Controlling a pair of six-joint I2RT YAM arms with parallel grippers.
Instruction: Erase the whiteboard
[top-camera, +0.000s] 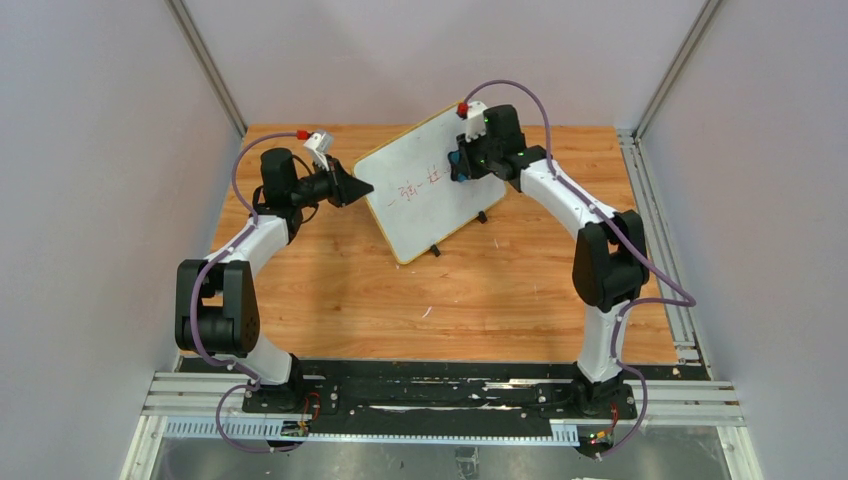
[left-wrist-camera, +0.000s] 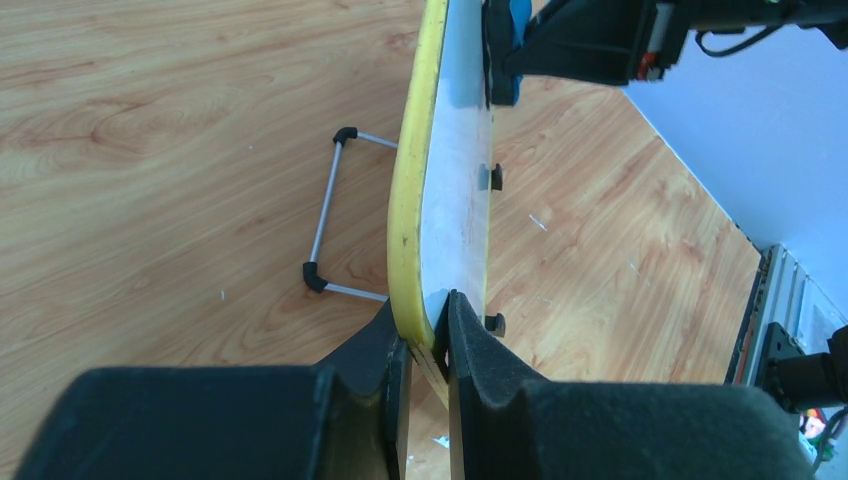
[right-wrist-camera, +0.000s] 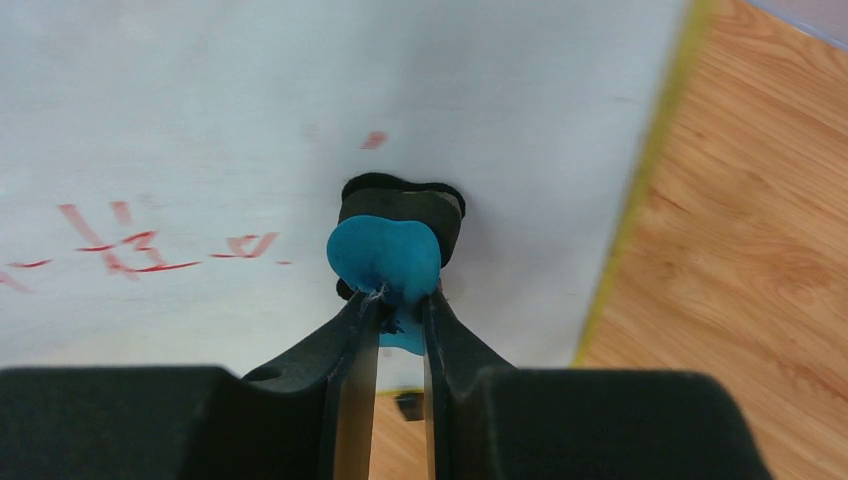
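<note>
The whiteboard (top-camera: 425, 190) stands tilted on the wooden table, white with a thin yellow frame and red handwriting (top-camera: 418, 186) across its middle. My left gripper (top-camera: 362, 187) is shut on the board's left yellow edge (left-wrist-camera: 410, 215), seen edge-on in the left wrist view. My right gripper (top-camera: 458, 163) is shut on a blue eraser (right-wrist-camera: 385, 258) with a black felt pad and presses it against the board face (right-wrist-camera: 200, 100). Red marks (right-wrist-camera: 130, 245) lie left of the eraser in the right wrist view, and a small red smear sits just above it.
The board's wire stand (left-wrist-camera: 330, 215) with black feet rests on the table behind it. Small black feet (top-camera: 435, 250) show at the board's lower edge. Grey walls close in on three sides. A metal rail (top-camera: 660, 230) runs along the right table edge.
</note>
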